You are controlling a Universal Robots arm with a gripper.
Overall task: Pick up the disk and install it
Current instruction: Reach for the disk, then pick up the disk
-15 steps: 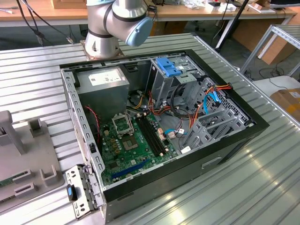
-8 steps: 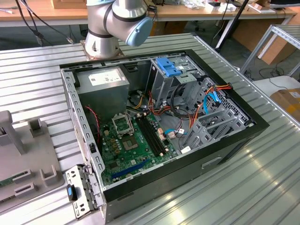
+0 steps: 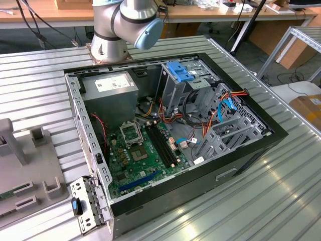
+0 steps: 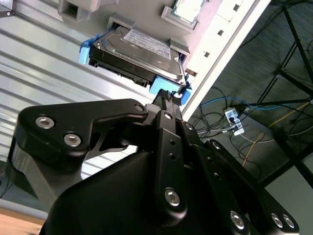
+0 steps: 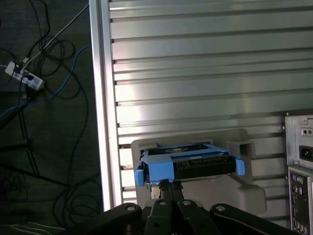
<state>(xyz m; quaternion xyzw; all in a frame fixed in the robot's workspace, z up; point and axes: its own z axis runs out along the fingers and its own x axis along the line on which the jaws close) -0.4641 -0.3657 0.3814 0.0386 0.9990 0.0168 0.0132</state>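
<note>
The disk (image 5: 195, 165) is a flat dark drive with bright blue side rails, above a pale grey holder (image 5: 244, 193) on the ribbed metal table. In the second wrist view its white label faces up at the disk (image 4: 134, 49). My gripper (image 5: 169, 185) sits right at one blue end of the disk, fingers drawn together, tips against the blue tab (image 4: 164, 88). Whether the tips pinch that tab I cannot tell. In the exterior view the arm's base (image 3: 125, 22) stands behind the open computer case (image 3: 95, 155).
Inside the case are a grey metal cage with a blue top (image 3: 179, 73), a grey power box (image 3: 110, 88), a green board and loose cables. The table's edge (image 5: 100, 98) runs close to the holder, with floor cables beyond. The case's rear panel (image 5: 299, 171) is beside the holder.
</note>
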